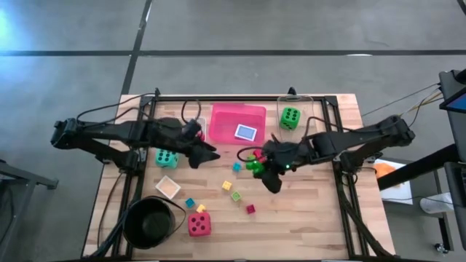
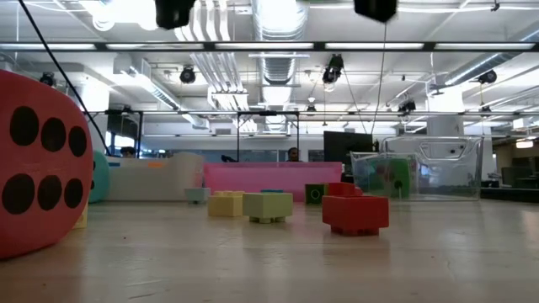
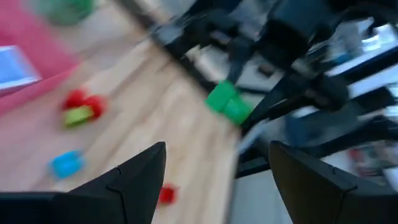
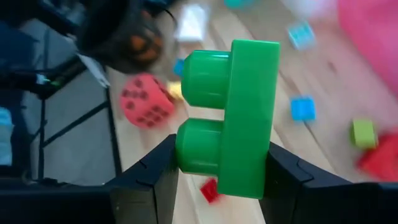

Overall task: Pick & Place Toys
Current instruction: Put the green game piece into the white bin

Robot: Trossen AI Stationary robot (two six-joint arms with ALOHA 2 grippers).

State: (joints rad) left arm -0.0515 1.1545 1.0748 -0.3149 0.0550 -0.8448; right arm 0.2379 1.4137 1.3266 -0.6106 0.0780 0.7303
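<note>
Right gripper [image 4: 221, 171] is clamped on a green block [image 4: 230, 118], mid-frame over the table [image 1: 306, 211] in the high view. Left gripper [image 3: 214, 171] hangs spread wide, nothing in it, left of center.

Overhead, table-level, two close wrist views

Scattered blocks [image 1: 237, 196] clutter mid-table; bare wood [image 1: 306, 218] lies open right of them.

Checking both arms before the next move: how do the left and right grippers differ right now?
The right gripper is shut on a green block, lifted off the table; the left gripper is open and empty. The right one hangs mid-table by the loose blocks; the left one by the pink tray. Both have dark fingers.
</note>
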